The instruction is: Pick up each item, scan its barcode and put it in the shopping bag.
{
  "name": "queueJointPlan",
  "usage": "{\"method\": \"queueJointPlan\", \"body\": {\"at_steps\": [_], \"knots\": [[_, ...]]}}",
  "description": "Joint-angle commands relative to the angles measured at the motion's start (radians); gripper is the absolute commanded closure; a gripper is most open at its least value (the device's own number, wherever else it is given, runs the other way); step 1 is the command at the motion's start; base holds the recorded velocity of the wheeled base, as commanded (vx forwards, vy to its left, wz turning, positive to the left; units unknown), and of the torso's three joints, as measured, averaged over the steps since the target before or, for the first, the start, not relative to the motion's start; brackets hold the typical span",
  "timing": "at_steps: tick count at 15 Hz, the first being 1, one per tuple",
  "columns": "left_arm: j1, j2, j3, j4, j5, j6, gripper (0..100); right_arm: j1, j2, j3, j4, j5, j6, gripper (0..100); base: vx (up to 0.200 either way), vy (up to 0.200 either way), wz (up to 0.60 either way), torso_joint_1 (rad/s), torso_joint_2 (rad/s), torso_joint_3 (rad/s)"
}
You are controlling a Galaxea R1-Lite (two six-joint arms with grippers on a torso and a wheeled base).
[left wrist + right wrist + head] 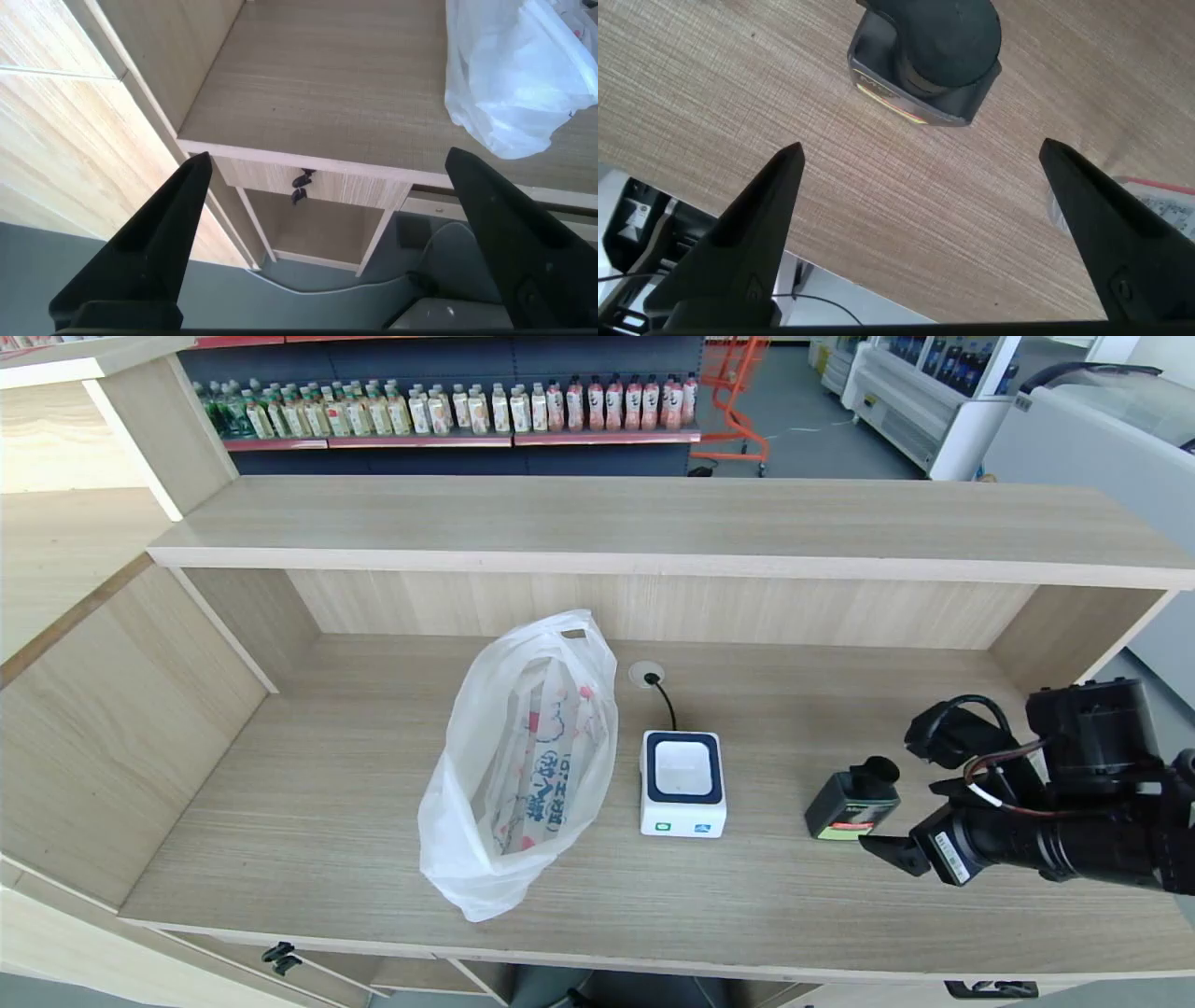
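Beside the scanner, the green bottle stands upright, cap up.

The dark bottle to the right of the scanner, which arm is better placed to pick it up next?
Right. The right gripper hangs open just short of the dark bottle, at the counter's right end. The left gripper, also open, is off the counter's front edge on the shopping bag's side.

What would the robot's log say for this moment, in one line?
right gripper: open, near dark bottle | left gripper: open, empty | shopping bag: beside scanner
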Motion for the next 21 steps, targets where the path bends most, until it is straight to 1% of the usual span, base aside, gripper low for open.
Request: {"method": "queueJointPlan", "body": {"at_steps": [1, 5, 7, 13, 15, 16, 21], "knots": [[0.000, 0.001, 0.000, 0.000, 0.000, 0.000, 0, 0.010, 0.083, -0.023, -0.008, 0.003, -0.020, 0, 0.000, 0.000, 0.00, 0.000, 0.00, 0.000], [0.000, 0.001, 0.000, 0.000, 0.000, 0.000, 0, 0.017, 0.158, -0.059, -0.089, 0.011, -0.071, 0, 0.000, 0.000, 0.00, 0.000, 0.00, 0.000], [0.000, 0.001, 0.000, 0.000, 0.000, 0.000, 0, 0.017, 0.176, -0.080, -0.089, 0.029, -0.094, 0, 0.000, 0.000, 0.00, 0.000, 0.00, 0.000], [0.000, 0.001, 0.000, 0.000, 0.000, 0.000, 0, 0.050, 0.234, -0.143, -0.093, 0.049, -0.094, 0, 0.000, 0.000, 0.00, 0.000, 0.00, 0.000], [0.000, 0.001, 0.000, 0.002, 0.000, 0.000, 0, 0.056, 0.237, -0.143, -0.100, 0.060, -0.100, 0, 0.000, 0.000, 0.00, 0.000, 0.00, 0.000], [0.000, 0.001, 0.000, 0.000, 0.000, 0.000, 0, 0.057, 0.237, -0.143, -0.103, 0.060, -0.101, 100, 0.000, 0.000, 0.00, 0.000, 0.00, 0.000], [0.000, 0.001, 0.000, 0.002, 0.000, 0.000, 0, 0.054, 0.227, -0.088, -0.106, 0.054, -0.103, 100, 0.000, 0.000, 0.00, 0.000, 0.00, 0.000]]}}
